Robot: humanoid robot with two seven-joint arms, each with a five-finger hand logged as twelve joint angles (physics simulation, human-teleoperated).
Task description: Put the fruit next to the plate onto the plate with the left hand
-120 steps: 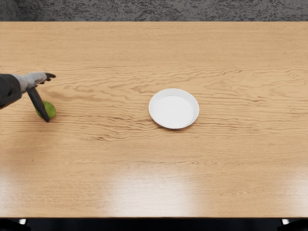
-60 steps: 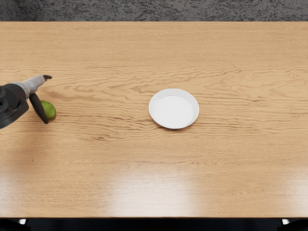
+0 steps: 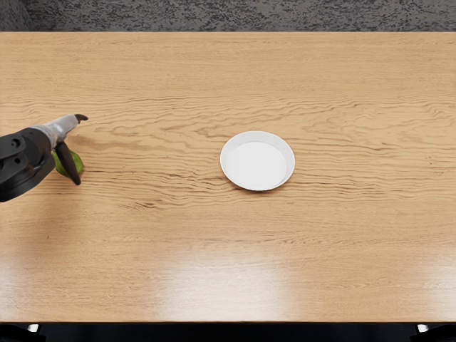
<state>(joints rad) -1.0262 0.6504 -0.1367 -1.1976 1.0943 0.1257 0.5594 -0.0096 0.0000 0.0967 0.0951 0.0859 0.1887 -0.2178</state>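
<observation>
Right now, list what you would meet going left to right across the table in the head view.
left hand → white plate. The green fruit is left out of the order because it lies partly behind the hand.

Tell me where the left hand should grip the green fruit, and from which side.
Grip the green fruit across its middle, coming down from the picture's left, where the left hand hangs over it. It is small and round, resting on the table, so fingers on opposite sides should hold best.
</observation>
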